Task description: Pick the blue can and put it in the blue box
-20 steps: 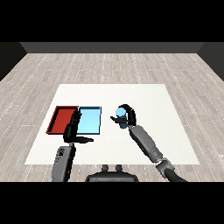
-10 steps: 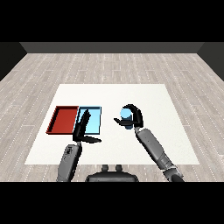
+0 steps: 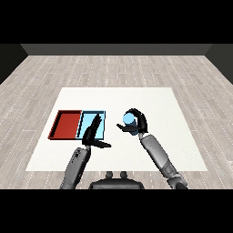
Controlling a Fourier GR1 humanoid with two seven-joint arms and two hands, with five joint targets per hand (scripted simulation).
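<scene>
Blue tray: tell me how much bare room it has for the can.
The blue tray is bare in its far left part, with the right hand curled round the blue can. The left hand lies over its right half and near edge. The red tray is bare.

I see a flat white rectangular table (image 3: pixel 150 98) filling the middle of my view, its surface plain and evenly lit with only soft shadows on it. Around it on every side runs a floor of pale grey-brown wooden planks (image 3: pixel 113 68), laid in long staggered boards. At the far end, beyond the table's back edge, the floor meets a dark grey wall (image 3: pixel 116 49) that spans the whole width.
</scene>
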